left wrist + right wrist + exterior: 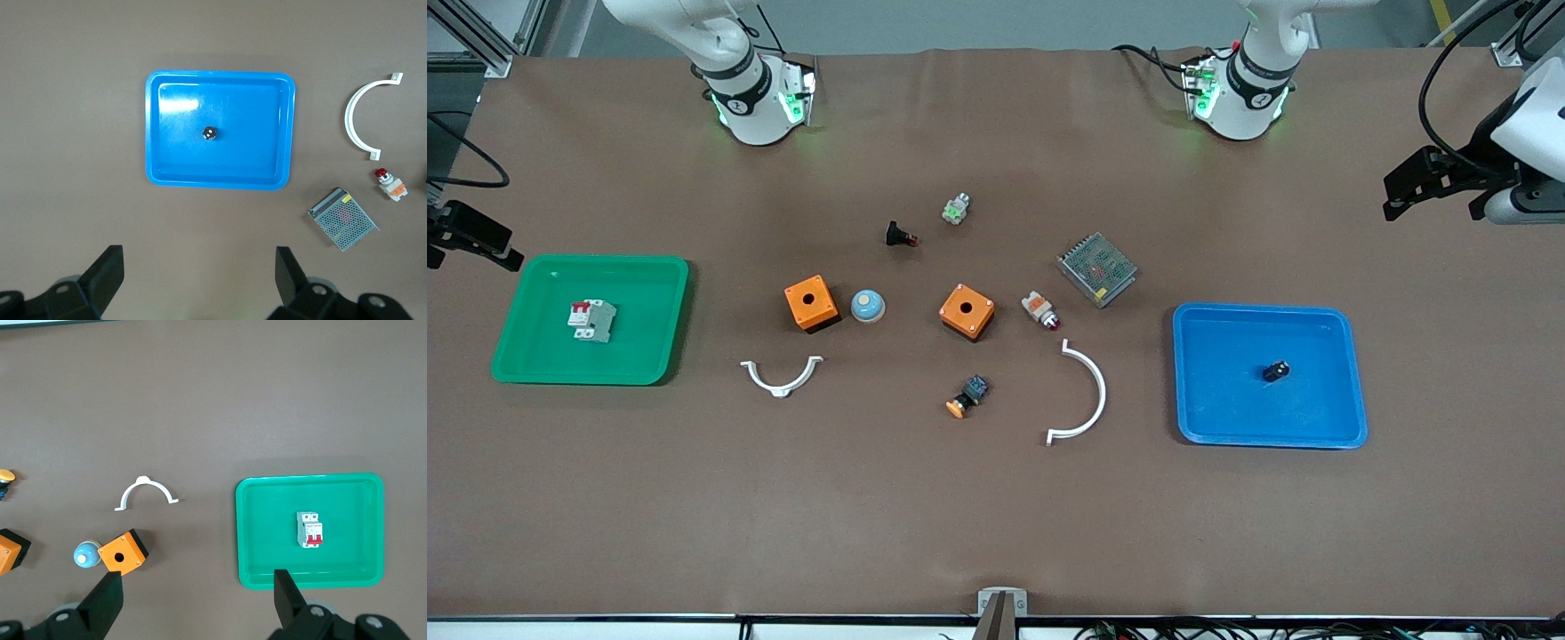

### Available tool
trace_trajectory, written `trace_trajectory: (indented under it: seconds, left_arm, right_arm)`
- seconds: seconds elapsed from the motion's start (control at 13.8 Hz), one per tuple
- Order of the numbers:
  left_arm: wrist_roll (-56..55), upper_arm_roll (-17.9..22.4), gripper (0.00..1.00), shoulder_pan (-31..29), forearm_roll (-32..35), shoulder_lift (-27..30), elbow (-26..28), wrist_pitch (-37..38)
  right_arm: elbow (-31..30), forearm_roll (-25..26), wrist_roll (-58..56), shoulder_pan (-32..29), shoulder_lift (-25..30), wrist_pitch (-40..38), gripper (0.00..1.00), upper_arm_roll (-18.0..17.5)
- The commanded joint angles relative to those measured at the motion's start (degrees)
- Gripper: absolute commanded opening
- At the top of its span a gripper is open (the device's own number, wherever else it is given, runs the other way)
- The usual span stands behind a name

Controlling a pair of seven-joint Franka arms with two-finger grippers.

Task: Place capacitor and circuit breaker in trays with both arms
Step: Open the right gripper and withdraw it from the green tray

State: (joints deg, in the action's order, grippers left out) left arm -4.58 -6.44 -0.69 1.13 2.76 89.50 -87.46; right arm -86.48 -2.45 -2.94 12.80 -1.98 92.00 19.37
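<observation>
Green tray [525, 369] holds the circuit breaker [592, 320]; the blue tray [1352, 373] holds the capacitor [1276, 371]. We judge both placements done. Our left pincer [200, 270] and right pincer [199, 593] hang wide and empty above the surface [996, 516]; only retreating remains.

Cut off by the front view's edges: left hand [1405, 191] and right hand [471, 236]. Too small to read: markings on the capacitor [1276, 371].

The circuit breaker [309, 529] lies flat in the green tray [253, 533]; the right gripper [197, 600] hangs above with fingers wide apart; an orange box [123, 551] sits beside a blue dome [85, 555], near a white bracket [146, 493].
</observation>
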Motion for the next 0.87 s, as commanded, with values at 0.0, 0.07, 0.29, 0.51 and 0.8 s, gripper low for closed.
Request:
trace_trajectory:
  seconds: [0.0, 0.07, 0.29, 0.51, 0.8]
  left_arm:
    - [1.0, -0.9, 1.00, -1.2, 0.1, -0.3, -0.9, -0.1]
    - [1.1, -0.9, 1.00, -1.2, 0.1, -0.3, -0.8, -0.1]
    - [1.1, -0.9, 1.00, -1.3, 0.0, -0.2, -0.9, -0.1]
    - [1.1, -0.9, 1.00, -1.3, 0.1, -0.2, -1.0, 0.0]
    - [0.8, -0.7, 1.00, -1.4, 0.2, -0.3, -1.1, 0.0]
  right_arm:
    - [1.9, 0.2, 0.7, -0.1, -0.4, -1.3, 1.00, 0.1]
    - [1.9, 0.2, 0.5, -0.6, -0.4, -1.4, 1.00, 0.0]
    - [2.0, 0.2, 0.3, -7.4, -0.3, -2.2, 1.00, -7.6]
    - [2.0, 0.3, 0.4, -12.8, -0.5, -2.2, 1.00, -13.5]
    - [1.9, 0.3, 0.2, -12.6, -0.8, -1.9, 1.00, -13.5]
